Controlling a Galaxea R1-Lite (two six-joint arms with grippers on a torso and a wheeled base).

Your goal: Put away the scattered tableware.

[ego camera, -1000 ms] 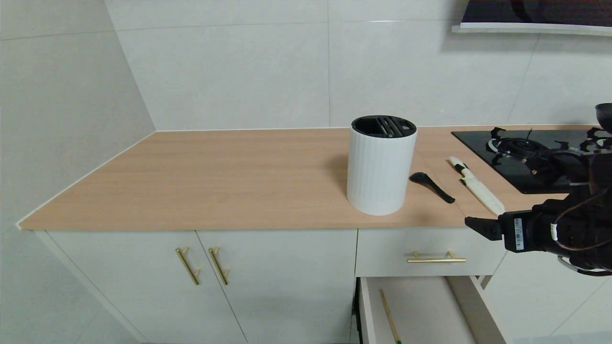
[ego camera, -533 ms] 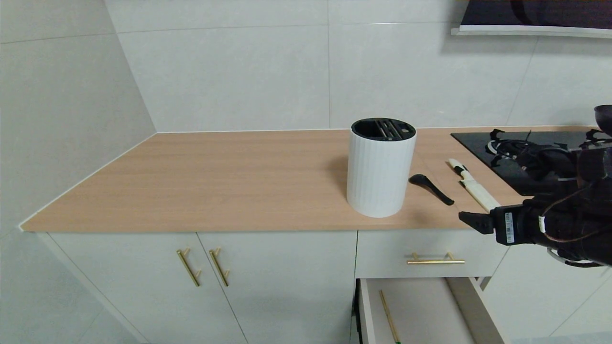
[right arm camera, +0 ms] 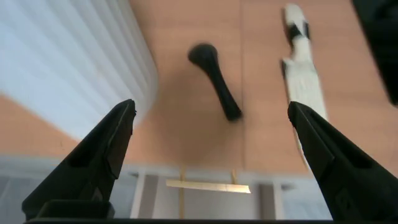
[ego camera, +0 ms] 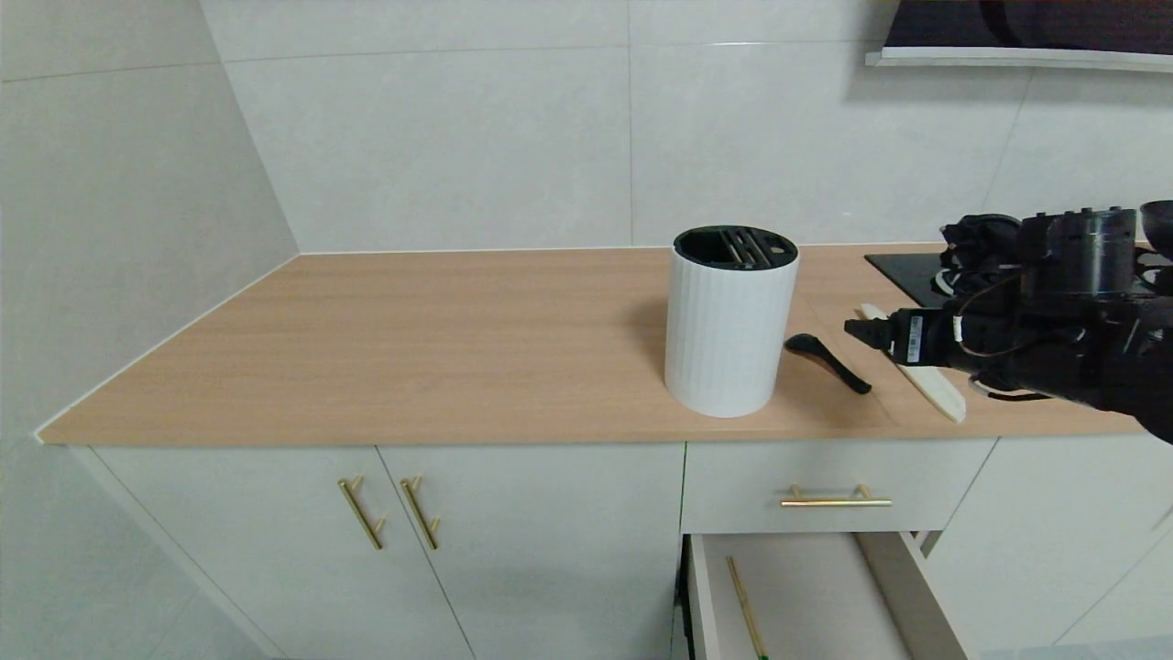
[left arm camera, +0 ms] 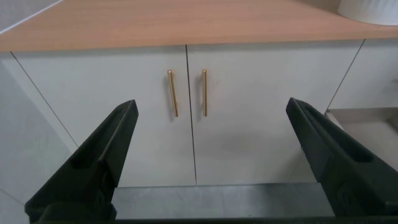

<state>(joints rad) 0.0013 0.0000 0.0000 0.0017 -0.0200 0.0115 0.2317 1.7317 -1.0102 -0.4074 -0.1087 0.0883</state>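
a: what's cut off or hidden?
b: the tiled wall and wooden counter run past the edges. the open drawer is cut at the bottom, and the right arm hides much of the stove.
a: counts?
b: 1 white holder upright on the counter, with 1 knife and 1 spoon lying beside it. 1 chopstick in the drawer.
a: grippers?
b: right gripper above spoon and knife, fingers spread, empty. left gripper faces 2 cupboard doors, also spread.

A home kitchen: tiled wall, wood tabletop over white cabinets with brass handles, black gas hob beneath an extractor hood.
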